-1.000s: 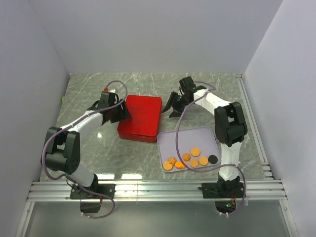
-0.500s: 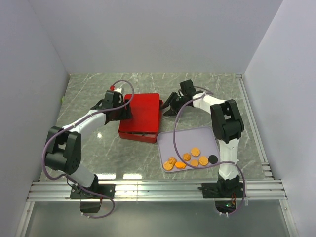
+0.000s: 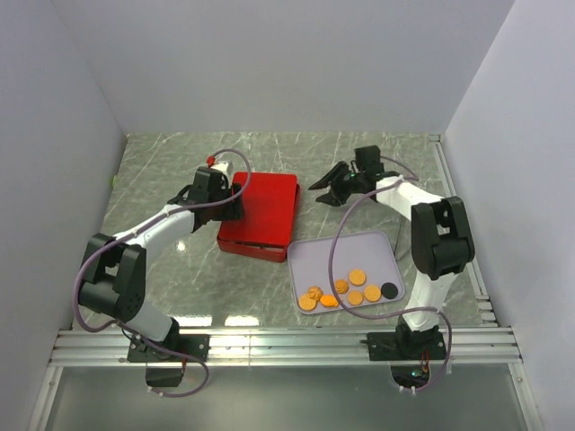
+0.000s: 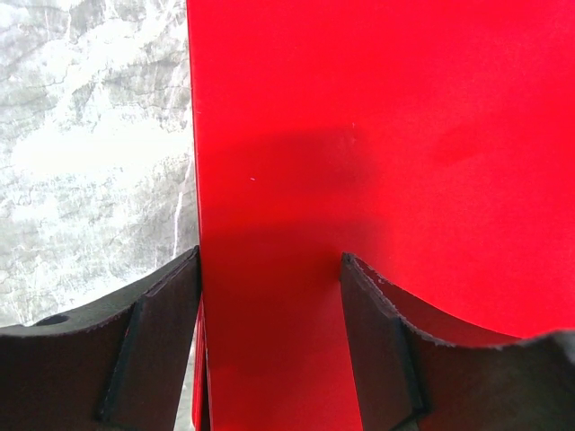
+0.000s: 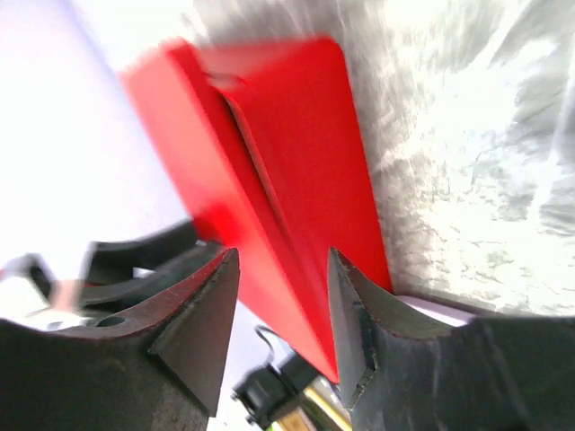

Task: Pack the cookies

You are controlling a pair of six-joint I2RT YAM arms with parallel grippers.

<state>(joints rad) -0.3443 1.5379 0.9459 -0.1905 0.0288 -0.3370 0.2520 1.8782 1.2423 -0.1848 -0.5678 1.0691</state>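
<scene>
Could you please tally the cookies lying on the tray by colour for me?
orange cookies: 7
black cookie: 1
Total: 8, all at the near end of the lavender tray

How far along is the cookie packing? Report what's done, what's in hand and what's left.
Done: nothing is packed. All the cookies lie on the lavender tray.
In hand: the left gripper straddles the left edge of the red box, but whether it grips is unclear. The right gripper hangs open beside the box, apart from it.
Left: probably open the box, move every cookie in, then close it.
</scene>
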